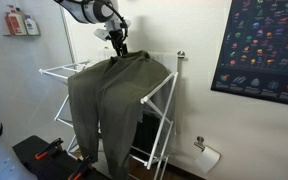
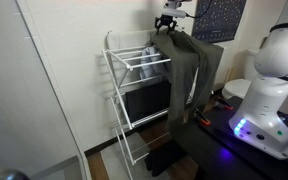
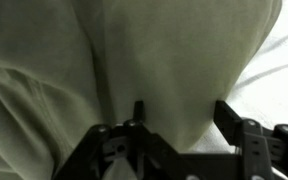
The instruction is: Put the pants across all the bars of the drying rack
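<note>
Draped over the right end of the tall white metal-wire drying rack (image 1: 156, 100): long olive-grey fabric pants (image 1: 104, 100), softly creased, legs hanging low. Black pincer (image 1: 117, 46) on top fold, jaws parted astride fabric.

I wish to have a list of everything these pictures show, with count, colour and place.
long olive-grey fabric pants: one, olive-grey, draped over one end of the rack's top.
tall white metal-wire drying rack: one, white, beside the wall.
thin white parallel bars: several, white, rack's top, some bare.
dark rectangular poster: one, dark, on the wall.
small bottles: few, red and white, wall shelf.
white paper roll: one, white, low on the wall.
rounded white machine: one, white, near the rack.
black Robotiq gripper: one, black, jaws apart above the pants.
</note>
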You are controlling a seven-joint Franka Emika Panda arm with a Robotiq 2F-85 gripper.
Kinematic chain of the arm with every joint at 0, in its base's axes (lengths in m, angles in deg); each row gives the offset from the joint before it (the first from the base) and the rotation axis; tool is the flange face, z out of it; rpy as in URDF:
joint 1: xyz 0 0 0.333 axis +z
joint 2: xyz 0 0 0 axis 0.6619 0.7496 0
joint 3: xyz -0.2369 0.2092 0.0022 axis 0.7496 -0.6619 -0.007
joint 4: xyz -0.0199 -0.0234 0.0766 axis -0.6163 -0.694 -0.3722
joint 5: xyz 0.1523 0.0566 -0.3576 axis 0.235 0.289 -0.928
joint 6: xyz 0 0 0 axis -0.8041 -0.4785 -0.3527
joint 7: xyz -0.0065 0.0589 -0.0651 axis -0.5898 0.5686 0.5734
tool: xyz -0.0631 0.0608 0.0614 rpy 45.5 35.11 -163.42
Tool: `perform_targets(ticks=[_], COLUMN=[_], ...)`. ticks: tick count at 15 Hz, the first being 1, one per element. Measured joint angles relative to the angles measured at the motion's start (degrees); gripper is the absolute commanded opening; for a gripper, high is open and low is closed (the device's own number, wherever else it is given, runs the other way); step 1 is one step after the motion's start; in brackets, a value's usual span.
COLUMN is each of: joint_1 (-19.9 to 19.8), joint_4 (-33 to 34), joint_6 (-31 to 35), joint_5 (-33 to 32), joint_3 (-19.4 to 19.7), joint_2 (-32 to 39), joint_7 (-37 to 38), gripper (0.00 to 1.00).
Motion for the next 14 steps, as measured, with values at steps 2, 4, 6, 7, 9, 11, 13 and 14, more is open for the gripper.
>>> perform_targets(ticks=[2,4,6,7,9,11,13,14], joint_1=[0.4,0.7,0.8,0.8,1.0,1.3,1.6,1.8], joint_4=[0.5,0.7,0.8,0.9,1.0,1.0,1.0,1.0], joint_6=[0.0,0.0,0.0,0.1,0.6,1.5,2.4,2.7], joint_5=[0.0,0.0,0.0,0.0,0.0,0.3,1.2,1.8], joint_3=[-0.1,-0.1,-0.1,-0.1,-0.1,-0.2,-0.4,-0.4], joint_2=[0.5,0.6,0.6,0.6,0.6,0.7,1.1,1.3], joint_7=[0.0,0.0,0.0,0.0,0.0,0.0,0.0,0.0], gripper=[0.27,0.12,0.00,0.00,0.00,0.01,0.01,0.01])
